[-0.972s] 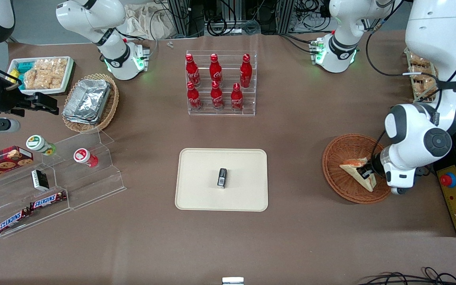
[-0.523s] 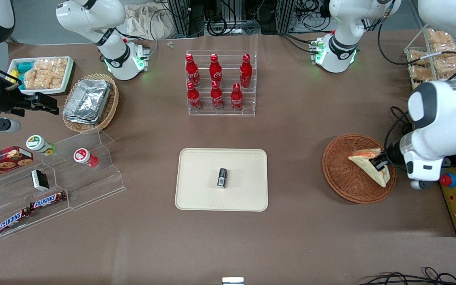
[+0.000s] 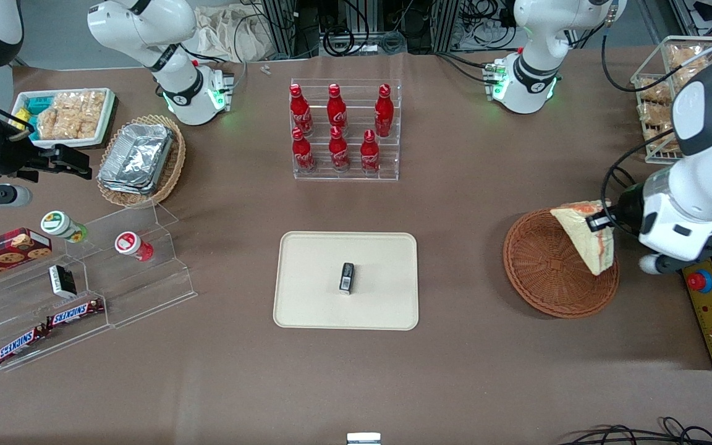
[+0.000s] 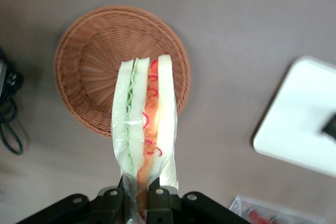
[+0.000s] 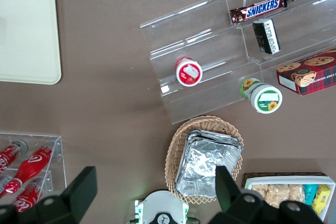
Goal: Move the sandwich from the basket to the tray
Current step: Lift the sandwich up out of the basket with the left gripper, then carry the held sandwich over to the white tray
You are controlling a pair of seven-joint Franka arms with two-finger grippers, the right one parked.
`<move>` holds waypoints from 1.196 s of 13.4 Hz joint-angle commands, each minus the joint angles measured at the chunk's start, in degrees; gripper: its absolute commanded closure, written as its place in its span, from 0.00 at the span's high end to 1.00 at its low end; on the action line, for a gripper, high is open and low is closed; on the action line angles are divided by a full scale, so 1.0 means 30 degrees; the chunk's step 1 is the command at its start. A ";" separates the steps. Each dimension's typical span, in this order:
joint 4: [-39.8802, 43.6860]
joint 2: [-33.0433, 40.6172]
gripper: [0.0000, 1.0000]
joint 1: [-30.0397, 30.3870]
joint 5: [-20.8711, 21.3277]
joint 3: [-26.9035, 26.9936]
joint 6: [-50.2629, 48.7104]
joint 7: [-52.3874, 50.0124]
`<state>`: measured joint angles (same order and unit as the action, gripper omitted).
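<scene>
A: Overhead light is falling evenly; the basket [image 3: 547,278] is casting a soft shadow on the table [image 3: 467,371].

B: The wrist view is blurring the tray [image 4: 302,124]; the gripper [image 4: 137,203], pinching the sandwich [image 4: 144,124], is rendering dark.

Front view overhead; wrist views downward, share tray [image 3: 306,309].

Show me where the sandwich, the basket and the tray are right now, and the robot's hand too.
sandwich [image 3: 586,238], front view, on its pale bread face.
basket [image 3: 547,272], front view, on its bare woven floor.
tray [image 3: 313,272], front view, on its bare cream surface.
hand [image 4: 137,195], left wrist view, between the fingertips clamped on the sandwich.
</scene>
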<state>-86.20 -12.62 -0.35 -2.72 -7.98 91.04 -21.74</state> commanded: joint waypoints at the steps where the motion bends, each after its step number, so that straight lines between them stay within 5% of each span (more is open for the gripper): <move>1: 0.0752 -0.0042 0.00 -0.0031 0.0143 -0.1261 -0.0697 0.1357; 6: 0.0667 -0.1121 0.00 -0.2422 0.2805 -0.3317 -0.0436 -0.0505; 16: 0.1018 -0.6655 0.00 -0.6093 0.2838 -0.3610 0.7320 -0.2333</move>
<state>-85.45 -28.43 -17.41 4.46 -18.94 109.61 -28.95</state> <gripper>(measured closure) 0.846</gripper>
